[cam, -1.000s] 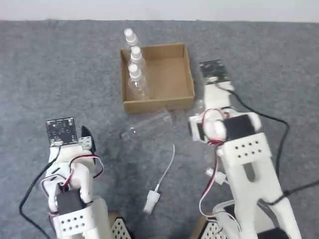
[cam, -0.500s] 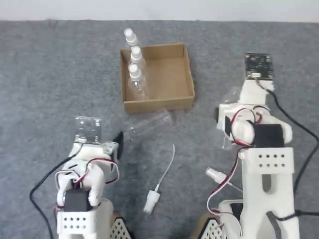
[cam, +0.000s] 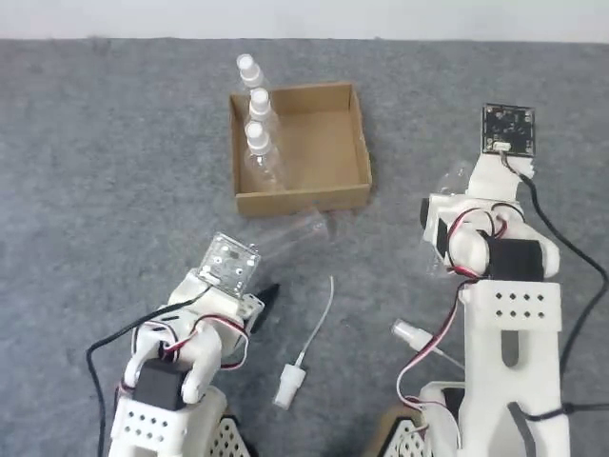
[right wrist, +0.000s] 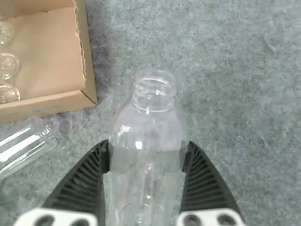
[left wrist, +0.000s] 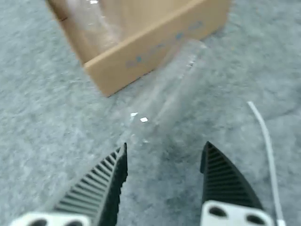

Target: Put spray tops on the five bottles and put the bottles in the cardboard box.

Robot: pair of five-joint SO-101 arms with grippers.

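Observation:
The cardboard box [cam: 314,195] sits at the back centre with three spray-topped bottles [cam: 259,143] along its left wall. A clear topless bottle [cam: 290,236] lies on the carpet just in front of the box. My left gripper [left wrist: 162,157] is open, its fingers either side of the neck end of this lying bottle [left wrist: 169,99], a little short of it. My right gripper [right wrist: 146,150] is shut on another clear topless bottle [right wrist: 148,127], held to the right of the box [right wrist: 42,52]. A spray top [cam: 290,381] with a long tube lies near the front.
A second spray top [cam: 411,333] lies on the carpet beside the right arm's base. Grey carpet covers the table. The box's right half [cam: 324,143] holds nothing. Wires hang around both arms.
My left arm has swung from the far left toward the lying bottle. My right arm has carried its bottle from beside the box's front corner out to the right.

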